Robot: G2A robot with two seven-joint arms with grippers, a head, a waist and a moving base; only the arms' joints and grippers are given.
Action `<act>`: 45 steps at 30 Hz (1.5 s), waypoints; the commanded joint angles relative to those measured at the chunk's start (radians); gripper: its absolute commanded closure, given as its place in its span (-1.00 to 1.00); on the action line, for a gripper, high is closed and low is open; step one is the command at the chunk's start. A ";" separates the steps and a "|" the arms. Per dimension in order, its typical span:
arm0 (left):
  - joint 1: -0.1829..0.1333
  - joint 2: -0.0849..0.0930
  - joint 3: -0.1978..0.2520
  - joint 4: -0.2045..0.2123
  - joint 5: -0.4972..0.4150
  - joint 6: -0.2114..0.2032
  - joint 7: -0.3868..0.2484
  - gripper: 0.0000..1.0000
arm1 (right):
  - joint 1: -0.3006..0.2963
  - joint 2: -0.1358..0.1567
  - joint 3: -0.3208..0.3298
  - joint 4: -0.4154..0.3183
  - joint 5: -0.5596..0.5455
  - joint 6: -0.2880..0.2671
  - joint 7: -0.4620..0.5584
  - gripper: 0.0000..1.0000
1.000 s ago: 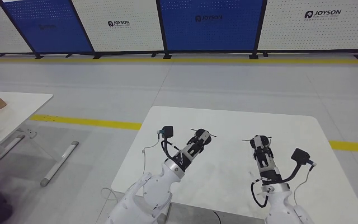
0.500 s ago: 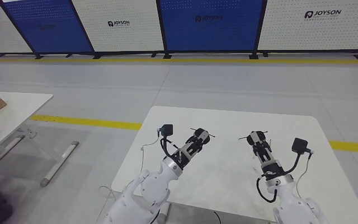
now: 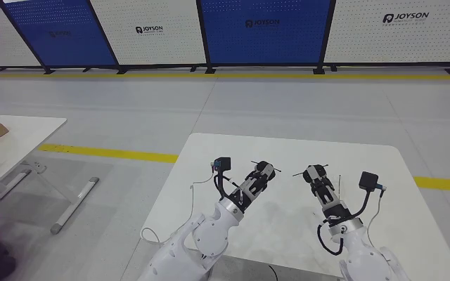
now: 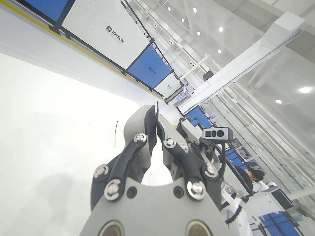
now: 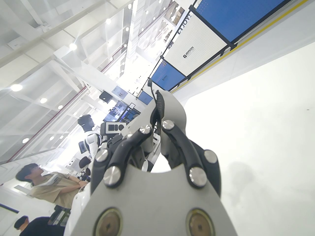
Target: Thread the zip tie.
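Two arms stand over the white table, wrists near the front edge. My left gripper is shut on a thin black zip tie that sticks out on both sides of its fingers. My right gripper is shut on another black zip tie, whose small head end pokes past the fingertips. The two grippers face each other a short gap apart, above the table's middle. The ties' near ends do not touch.
A third black zip tie lies flat on the table just right of my right gripper. A second white table stands at the far left. Blue and white panels line the back.
Both grippers have moved toward each other with their zip ties: the left one to the right, the right one to the left and slightly farther from the table's front. The gap has narrowed.
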 commanded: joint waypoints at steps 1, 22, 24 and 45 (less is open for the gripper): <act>0.000 0.000 0.000 0.000 0.000 0.000 0.000 1.00 | 0.000 0.000 0.000 0.000 0.000 0.000 0.000 1.00; -0.015 -0.007 0.023 0.024 -0.007 0.015 -0.016 1.00 | 0.045 -0.023 -0.058 0.064 0.018 0.003 -0.035 1.00; -0.015 -0.007 0.023 0.024 -0.007 0.015 -0.016 1.00 | 0.045 -0.023 -0.058 0.064 0.018 0.003 -0.035 1.00; -0.015 -0.007 0.023 0.024 -0.007 0.015 -0.016 1.00 | 0.043 -0.037 -0.070 0.087 0.010 0.004 -0.067 1.00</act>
